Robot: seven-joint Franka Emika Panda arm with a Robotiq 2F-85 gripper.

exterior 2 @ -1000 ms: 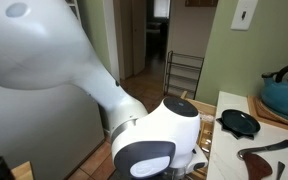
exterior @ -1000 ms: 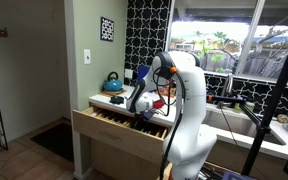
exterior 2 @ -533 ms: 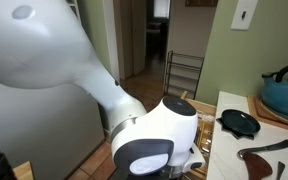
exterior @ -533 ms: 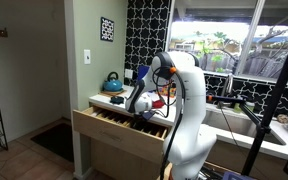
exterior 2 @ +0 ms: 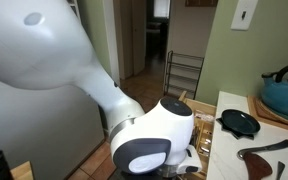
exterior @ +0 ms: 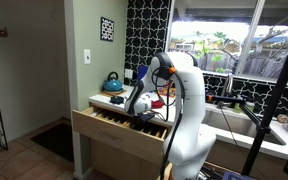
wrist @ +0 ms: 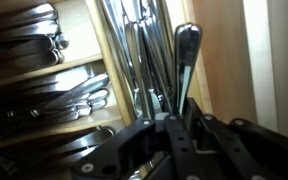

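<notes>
- Utensil [wrist: 186, 65]: a long dark handle with a shiny rounded end. In the wrist view it sits right of centre and runs from the upper middle down into the gripper [wrist: 180, 118].
- The gripper is closed narrow, its jaws pinching the lower end of the utensil. The part below the jaws is hidden.
- The utensil lies at the right edge of the cutlery tray [wrist: 99, 45]. It is just beside a compartment packed with long knives [wrist: 134, 50] and against a plain wooden board [wrist: 229, 60] on the right of the frame.
- Further left in the wrist view, wooden dividers separate three more compartments, all filled with spoons and forks [wrist: 29, 40].
- In an exterior view the gripper [exterior: 141, 108] reaches down into an open wooden drawer [exterior: 119, 125] at lower centre, under the white arm [exterior: 184, 90].
- A blue kettle [exterior: 113, 82] stands on the counter [exterior: 102, 100] behind the drawer, left of the arm.
- In an exterior view the arm [exterior 2: 54, 60] fills the left and centre. At the right edge the kettle [exterior 2: 284, 95], a small black pan [exterior 2: 239, 122] and a brown tool [exterior 2: 264, 155] sit apart on the counter [exterior 2: 229, 165].
</notes>
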